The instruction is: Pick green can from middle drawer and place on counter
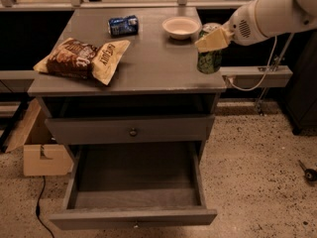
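Observation:
The green can (pixel 209 58) is upright, held by my gripper (pixel 212 37) over the right edge of the counter (pixel 148 68), a little in front of the bowl. I cannot tell whether its base touches the top. The gripper's cream fingers (pixel 210 39) are shut around the can's upper part, and the white arm reaches in from the upper right. The middle drawer (pixel 136 182) is pulled out below, and its bare floor holds nothing.
A white bowl (pixel 181 26) and a blue can (pixel 123 25) lying on its side sit at the back of the counter. A chip bag lies at its left. The knobbed drawer front (pixel 132 131) is shut. A cardboard box (pixel 42 155) stands on the floor at left.

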Robot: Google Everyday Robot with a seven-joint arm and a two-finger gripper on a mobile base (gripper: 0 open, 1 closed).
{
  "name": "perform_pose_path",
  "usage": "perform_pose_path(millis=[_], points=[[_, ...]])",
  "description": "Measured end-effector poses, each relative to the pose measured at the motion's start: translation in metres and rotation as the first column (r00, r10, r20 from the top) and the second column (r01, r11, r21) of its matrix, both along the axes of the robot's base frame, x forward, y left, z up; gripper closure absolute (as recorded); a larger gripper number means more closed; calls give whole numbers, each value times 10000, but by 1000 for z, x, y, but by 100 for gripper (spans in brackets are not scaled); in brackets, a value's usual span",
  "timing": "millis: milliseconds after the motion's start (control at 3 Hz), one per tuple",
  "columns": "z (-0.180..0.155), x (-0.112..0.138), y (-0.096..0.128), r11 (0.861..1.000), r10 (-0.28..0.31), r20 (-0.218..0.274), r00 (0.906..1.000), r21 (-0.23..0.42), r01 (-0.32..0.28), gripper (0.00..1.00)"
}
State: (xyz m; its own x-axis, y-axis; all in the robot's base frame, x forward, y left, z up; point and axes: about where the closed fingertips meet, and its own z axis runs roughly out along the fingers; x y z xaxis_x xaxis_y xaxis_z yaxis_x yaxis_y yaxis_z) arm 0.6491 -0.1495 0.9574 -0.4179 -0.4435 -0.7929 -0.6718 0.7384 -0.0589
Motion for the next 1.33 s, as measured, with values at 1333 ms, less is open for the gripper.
perform_pose_path(millis=[1333], points=[[-54, 115, 5, 9742, -2250, -490, 9731, 77, 2256, 100]])
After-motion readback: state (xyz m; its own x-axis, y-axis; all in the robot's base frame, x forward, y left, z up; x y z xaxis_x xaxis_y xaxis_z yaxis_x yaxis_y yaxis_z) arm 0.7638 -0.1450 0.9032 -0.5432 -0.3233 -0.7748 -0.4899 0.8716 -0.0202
